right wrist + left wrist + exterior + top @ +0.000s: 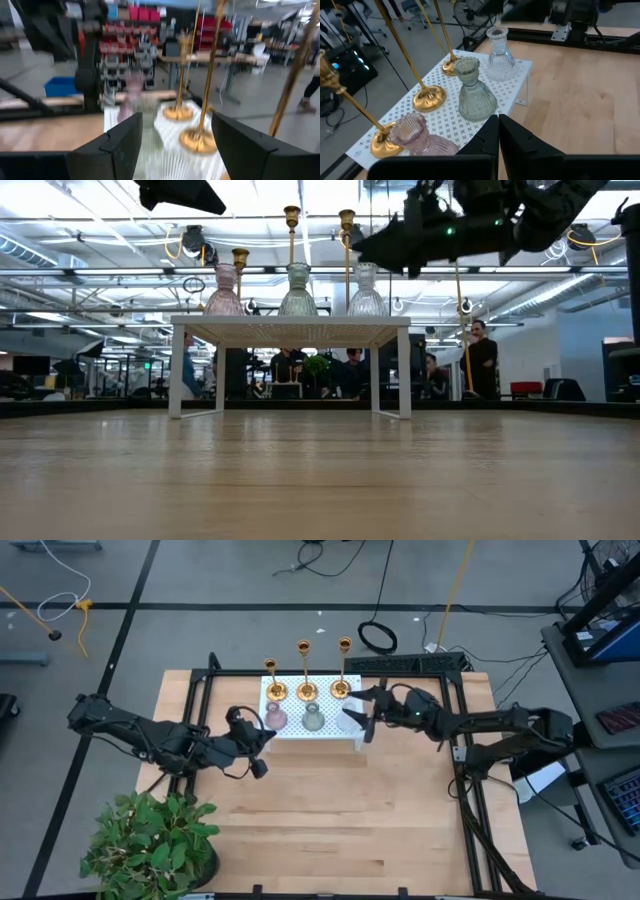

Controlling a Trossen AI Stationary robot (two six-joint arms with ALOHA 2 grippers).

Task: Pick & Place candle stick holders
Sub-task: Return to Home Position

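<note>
Right pincer (363,712) hung spread and empty just beside the clear holder (348,721), left pincer (264,734) pressed together by the pink holder (276,718). All candle stick holders (313,718) were lined up on the white shelf (293,706), so nothing left to carry, I'd guess.

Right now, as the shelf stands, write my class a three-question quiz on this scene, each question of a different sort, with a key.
1. True or false: all three gold holders stand on the white shelf.
2. The pink glass holder, green glass holder and clear glass holder form a row. Which is in the middle? A pink, B green, C clear.
3. Fill the gap: the right gripper, beside the clear glass holder, has its fingers ____; the left gripper has them shut.
Key: 1 true; 2 B; 3 open.
</note>
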